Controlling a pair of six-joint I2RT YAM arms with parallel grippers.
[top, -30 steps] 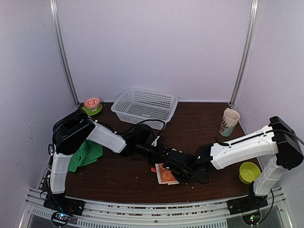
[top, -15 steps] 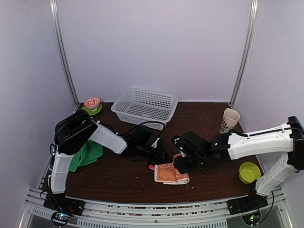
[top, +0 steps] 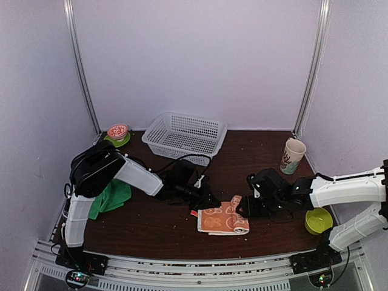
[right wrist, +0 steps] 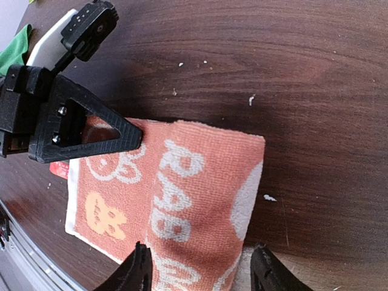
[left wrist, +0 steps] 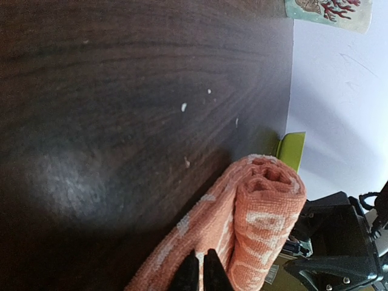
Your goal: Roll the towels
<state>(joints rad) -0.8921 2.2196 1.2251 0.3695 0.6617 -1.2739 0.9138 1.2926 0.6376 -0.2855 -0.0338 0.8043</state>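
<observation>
Orange towel [top: 223, 219] lies near the table's [top: 254, 157] front edge, with bare wood behind it up to one basket [top: 185, 136]. Left gripper [left wrist: 199, 271] pinches its back edge, jaws together; right gripper [right wrist: 203, 273] stands apart over its right end. Left wrist view shows the rolled end. Two towels: green towel [top: 112, 197] by the left edge.

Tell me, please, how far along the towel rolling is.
Nothing is finished. The orange towel lies mostly flat, only its right end curled over; the left gripper is shut on its back edge, the right gripper open by the curled end. The green towel lies crumpled, not yet rolled.
</observation>
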